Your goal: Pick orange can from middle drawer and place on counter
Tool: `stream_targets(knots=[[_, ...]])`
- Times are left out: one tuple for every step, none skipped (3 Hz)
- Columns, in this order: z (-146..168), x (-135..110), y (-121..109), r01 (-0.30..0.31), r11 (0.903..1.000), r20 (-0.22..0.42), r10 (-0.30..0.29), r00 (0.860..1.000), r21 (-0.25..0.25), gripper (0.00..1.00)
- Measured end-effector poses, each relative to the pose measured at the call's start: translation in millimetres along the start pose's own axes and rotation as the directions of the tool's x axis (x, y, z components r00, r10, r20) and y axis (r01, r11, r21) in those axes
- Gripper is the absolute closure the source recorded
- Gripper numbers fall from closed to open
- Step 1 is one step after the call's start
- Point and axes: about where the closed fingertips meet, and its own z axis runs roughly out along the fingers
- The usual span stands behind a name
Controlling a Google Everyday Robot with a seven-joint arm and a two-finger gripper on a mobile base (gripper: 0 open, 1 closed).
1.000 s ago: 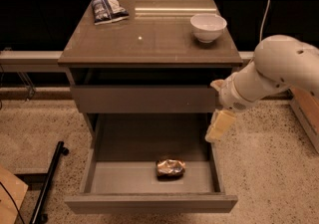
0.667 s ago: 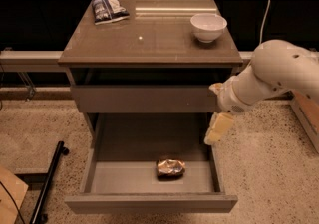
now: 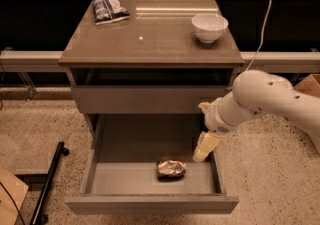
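Note:
The orange can [image 3: 171, 168], crushed and shiny, lies on the pale floor of the open middle drawer [image 3: 150, 203], near its front and right of centre. My gripper [image 3: 205, 147] hangs from the white arm over the drawer's right side, just up and to the right of the can and not touching it. The counter [image 3: 150, 44] is the flat grey-brown top of the cabinet, with a small white speck [image 3: 140, 38].
A white bowl [image 3: 209, 27] stands at the counter's right rear and a blue-white snack bag [image 3: 108, 8] at its left rear. A closed drawer front [image 3: 145, 100] sits above the open drawer. A black bar [image 3: 47, 184] lies on the floor at the left.
My gripper has moved down and to the left, from beside the drawer's right wall to over the drawer near the can. The can has not moved.

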Motion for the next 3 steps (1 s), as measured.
stream_targets(knots=[[55.1, 15.2, 0.4, -0.05, 0.9985, 0.036, 0.05, 0.998, -0.024, 0.0], [64.2, 18.6, 2.8, -0.057, 0.9977, 0.039, 0.059, 0.997, -0.035, 0.0], [85.2, 11.4, 8.6, -0.075, 0.9959, 0.077, 0.079, 0.994, -0.051, 0.0]])
